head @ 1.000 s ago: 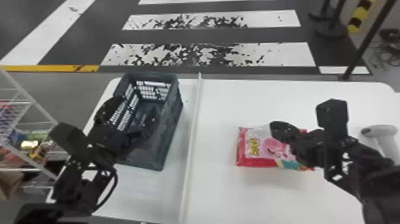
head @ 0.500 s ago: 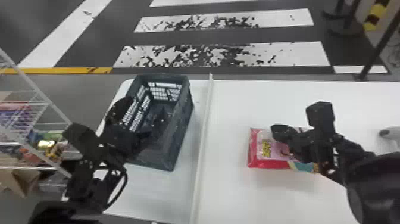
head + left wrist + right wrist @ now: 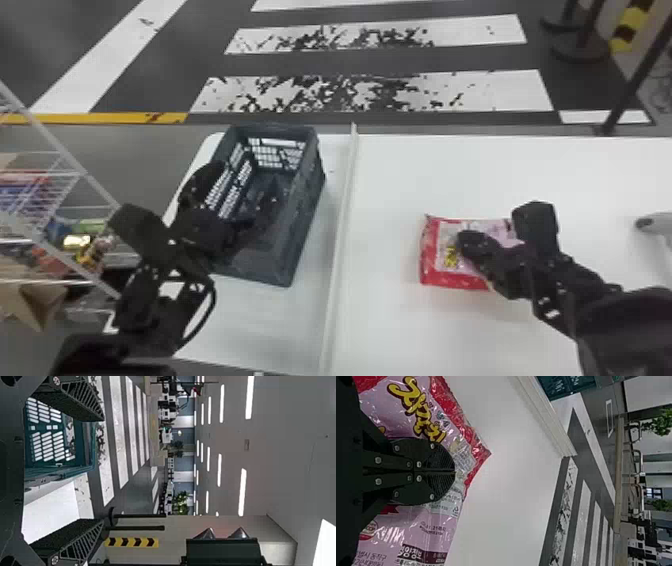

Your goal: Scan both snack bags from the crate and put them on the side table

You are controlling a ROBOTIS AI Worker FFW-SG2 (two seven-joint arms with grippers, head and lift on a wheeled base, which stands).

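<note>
From my end I saw the bag [image 3: 445, 281] on the worktop [image 3: 400, 325], right of the divider [image 3: 341, 235], spreading on both sides of the right pincer [image 3: 466, 243] and out past its tips; the pincer was narrow, fingertips together, though I couldn't tell whether they had caught any film. My left pincer [image 3: 232, 200] stood wide at the crate [image 3: 292, 245]. Compared with half a second earlier, the right pincer had drawn a little nearer me, while the bag's left edge had barely shifted.
</note>
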